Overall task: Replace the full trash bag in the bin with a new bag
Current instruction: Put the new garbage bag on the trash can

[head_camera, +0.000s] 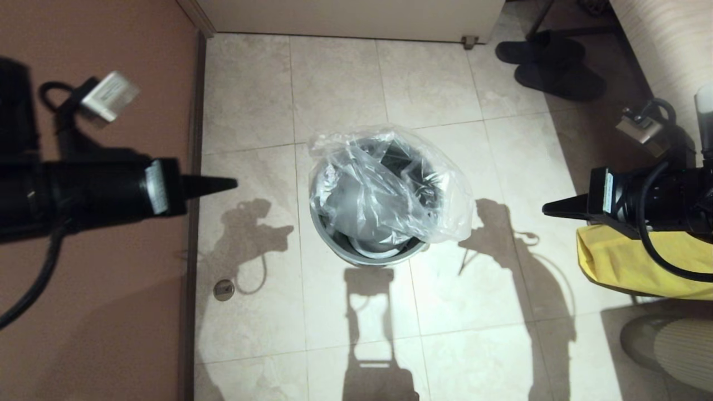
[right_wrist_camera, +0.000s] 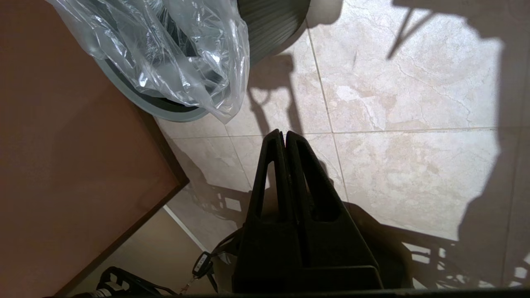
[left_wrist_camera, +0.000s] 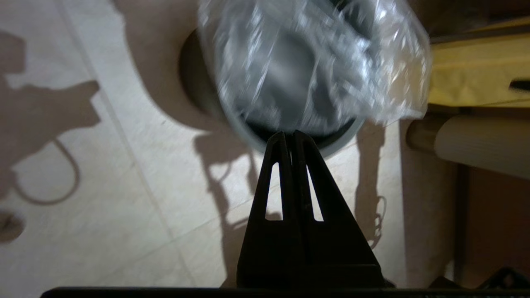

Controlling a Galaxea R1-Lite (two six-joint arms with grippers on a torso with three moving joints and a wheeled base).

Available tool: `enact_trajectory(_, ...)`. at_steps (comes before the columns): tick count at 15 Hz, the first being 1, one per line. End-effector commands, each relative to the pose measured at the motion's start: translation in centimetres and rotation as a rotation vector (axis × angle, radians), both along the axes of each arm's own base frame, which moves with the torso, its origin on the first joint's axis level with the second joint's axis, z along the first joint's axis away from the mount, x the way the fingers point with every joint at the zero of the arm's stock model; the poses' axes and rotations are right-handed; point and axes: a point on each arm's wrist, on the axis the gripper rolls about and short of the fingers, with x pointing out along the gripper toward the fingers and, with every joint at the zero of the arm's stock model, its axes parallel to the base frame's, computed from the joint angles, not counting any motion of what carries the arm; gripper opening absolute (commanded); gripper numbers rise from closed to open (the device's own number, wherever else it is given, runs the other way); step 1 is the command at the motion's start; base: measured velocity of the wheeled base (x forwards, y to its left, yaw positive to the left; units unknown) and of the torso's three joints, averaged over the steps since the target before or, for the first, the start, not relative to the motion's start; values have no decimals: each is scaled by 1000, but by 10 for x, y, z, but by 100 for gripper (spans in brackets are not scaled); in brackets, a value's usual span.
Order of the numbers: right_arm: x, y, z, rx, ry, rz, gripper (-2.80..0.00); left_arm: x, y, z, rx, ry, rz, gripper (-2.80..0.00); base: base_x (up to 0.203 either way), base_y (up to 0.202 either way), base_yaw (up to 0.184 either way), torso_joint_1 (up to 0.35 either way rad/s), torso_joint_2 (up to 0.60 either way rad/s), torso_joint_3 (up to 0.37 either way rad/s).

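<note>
The round bin [head_camera: 356,253] with its grey rim stands on the tiled floor in the middle of the head view. A clear crinkly bag [head_camera: 390,189] lies loosely over its mouth and spills past the rim on the right; the black inside shows through it. My left gripper [head_camera: 231,182] hovers to the left of the bin, shut and holding nothing. My right gripper [head_camera: 548,210] hovers to the right, also shut and holding nothing. Both wrist views show the bag [left_wrist_camera: 314,62] [right_wrist_camera: 174,58] over the bin rim [left_wrist_camera: 248,140] [right_wrist_camera: 136,99], beyond the closed fingertips [left_wrist_camera: 290,134] [right_wrist_camera: 283,134].
A brown panel [head_camera: 94,312] rises along the left. A yellow sheet [head_camera: 629,262] hangs under my right arm. Dark slippers [head_camera: 551,64] lie at the back right. A round floor drain [head_camera: 224,289] sits front left of the bin. A pale rounded object [head_camera: 679,345] is front right.
</note>
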Motion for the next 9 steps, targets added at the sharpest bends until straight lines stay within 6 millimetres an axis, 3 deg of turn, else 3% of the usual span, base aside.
enact_trajectory(1,0,-1,0,1,2,-2,-280,79,-41,-17,18,113,-61,-280,0,0,0,0,0,0)
enact_trajectory(3,0,0,-4,-12,14,6,-280,117,-76,-3,-2,120,-103,-280,0,0,0,0,0,0)
enact_trajectory(5,-3,2,-11,-17,36,17,-280,151,-114,-14,2,156,-145,-280,0,0,0,0,0,0)
enact_trajectory(7,-9,4,-12,-16,39,31,-280,166,-149,-35,10,154,-194,-280,0,0,0,0,0,0)
enact_trajectory(9,-24,12,-8,-12,17,78,-280,172,-162,-44,-3,115,-206,-280,0,0,0,0,0,0)
